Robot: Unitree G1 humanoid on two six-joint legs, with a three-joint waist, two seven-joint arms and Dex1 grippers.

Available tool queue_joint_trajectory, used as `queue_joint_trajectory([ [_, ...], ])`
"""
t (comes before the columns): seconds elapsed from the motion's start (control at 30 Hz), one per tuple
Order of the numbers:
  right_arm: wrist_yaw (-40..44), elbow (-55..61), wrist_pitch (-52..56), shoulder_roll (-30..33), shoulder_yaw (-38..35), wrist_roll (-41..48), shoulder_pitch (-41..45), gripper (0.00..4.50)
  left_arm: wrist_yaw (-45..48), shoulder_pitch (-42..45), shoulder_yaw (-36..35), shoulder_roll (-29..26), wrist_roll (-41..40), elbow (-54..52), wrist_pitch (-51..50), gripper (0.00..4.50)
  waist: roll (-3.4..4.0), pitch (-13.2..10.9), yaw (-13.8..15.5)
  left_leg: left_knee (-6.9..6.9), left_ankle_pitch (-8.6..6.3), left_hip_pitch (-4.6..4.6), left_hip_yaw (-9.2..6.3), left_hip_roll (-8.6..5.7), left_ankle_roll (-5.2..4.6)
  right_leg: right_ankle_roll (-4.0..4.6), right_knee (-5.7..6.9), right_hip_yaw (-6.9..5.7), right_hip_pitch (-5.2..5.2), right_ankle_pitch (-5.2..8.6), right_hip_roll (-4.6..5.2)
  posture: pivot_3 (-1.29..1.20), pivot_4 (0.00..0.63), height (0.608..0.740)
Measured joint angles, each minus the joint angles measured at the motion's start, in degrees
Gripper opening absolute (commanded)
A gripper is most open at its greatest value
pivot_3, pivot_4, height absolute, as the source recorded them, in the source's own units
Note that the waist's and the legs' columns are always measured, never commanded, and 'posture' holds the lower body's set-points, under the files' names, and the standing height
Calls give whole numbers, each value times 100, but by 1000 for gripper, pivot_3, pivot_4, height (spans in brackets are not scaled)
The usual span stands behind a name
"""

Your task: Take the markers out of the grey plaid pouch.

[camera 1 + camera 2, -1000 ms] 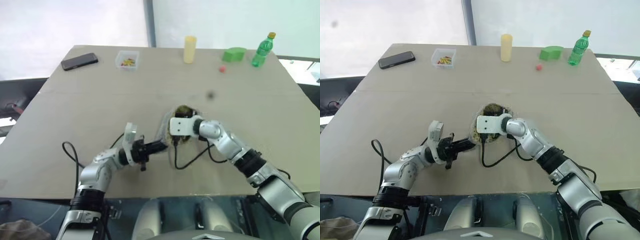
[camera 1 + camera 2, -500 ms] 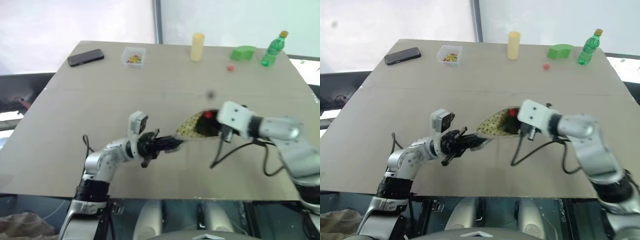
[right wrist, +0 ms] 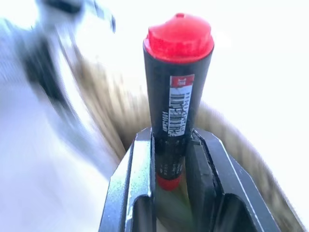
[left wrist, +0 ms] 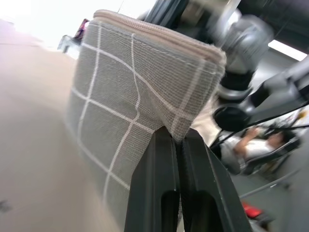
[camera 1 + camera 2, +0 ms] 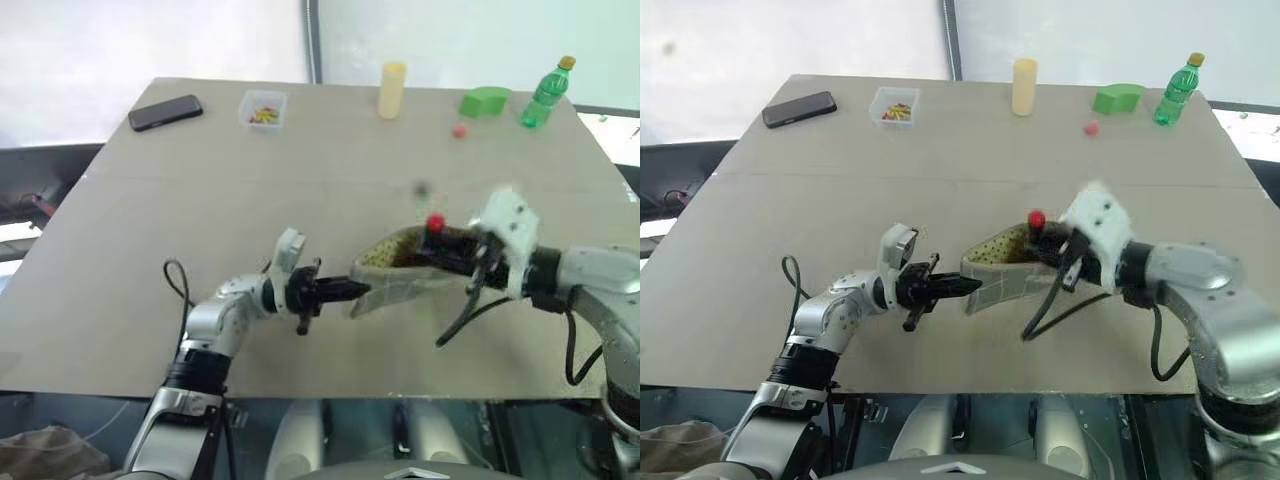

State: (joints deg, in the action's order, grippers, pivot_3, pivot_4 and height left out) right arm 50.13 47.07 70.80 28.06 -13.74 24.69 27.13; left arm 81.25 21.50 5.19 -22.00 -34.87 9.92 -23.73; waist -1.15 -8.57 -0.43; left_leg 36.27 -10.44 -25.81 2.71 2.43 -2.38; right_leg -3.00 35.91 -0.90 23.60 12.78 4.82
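The left gripper [image 4: 177,140] is squeezed tight on a corner of the grey plaid pouch [image 4: 140,92], holding it up above the near middle of the table [image 5: 150,220]. The right gripper [image 3: 171,145] pinches one marker [image 3: 176,82], black with a red cap, at the pouch's open mouth. One pouch and one marker can be counted. The inside of the pouch is hard to see. Along the far edge stand one phone [image 5: 165,112], one small box [image 5: 264,107], one yellow cup [image 5: 392,90], one green block [image 5: 485,101], one green bottle [image 5: 546,94] and one tiny red ball [image 5: 459,130].
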Motion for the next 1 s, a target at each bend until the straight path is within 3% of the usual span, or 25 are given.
queue_joint_trajectory([
  [0.07,-260,-165,411,-336,-979,567,909,492,-155,-39,-30,67,222,40,459,0,3,-2,9,-1,0,-2,-1,1,0,0,0,-1,2,0,1,0,150,740],
  [0.2,-1034,-717,467,-62,-1786,634,1743,492,-419,-197,-253,90,298,12,677,0,3,-1,49,-6,-1,-2,-2,-3,-1,1,-2,-7,8,1,8,0,150,740],
  [0.4,-1413,-1716,735,1352,-1779,403,901,492,-773,-494,-824,-290,254,-407,822,0,8,-2,69,-12,-5,-5,12,-8,-9,1,-5,5,9,1,13,0,150,740],
  [0.53,-1379,-2067,1051,1405,-1667,591,692,492,-802,-550,-980,-480,268,-431,944,0,11,-3,19,-8,-5,0,14,-7,-10,1,-2,9,8,1,7,0,150,740],
  [0.67,-861,-2622,1432,2093,-943,1009,53,492,-863,-567,-1005,-579,269,-486,1027,0,11,-4,21,-4,-7,-5,12,-8,-13,0,-4,8,6,1,14,0,150,740],
  [0.9,145,-3639,283,2981,718,847,-301,492,-886,-613,-980,-588,271,-579,1055,0,10,-6,-16,3,-12,-4,19,-15,-21,-1,-5,15,7,2,9,0,150,740],
  [1.0,328,-4146,-223,2976,1374,576,32,1779,-880,-623,-942,-588,269,-674,1054,0,11,-7,-26,5,-12,-1,18,-14,-21,-2,-3,16,6,2,0,0,150,740],
])
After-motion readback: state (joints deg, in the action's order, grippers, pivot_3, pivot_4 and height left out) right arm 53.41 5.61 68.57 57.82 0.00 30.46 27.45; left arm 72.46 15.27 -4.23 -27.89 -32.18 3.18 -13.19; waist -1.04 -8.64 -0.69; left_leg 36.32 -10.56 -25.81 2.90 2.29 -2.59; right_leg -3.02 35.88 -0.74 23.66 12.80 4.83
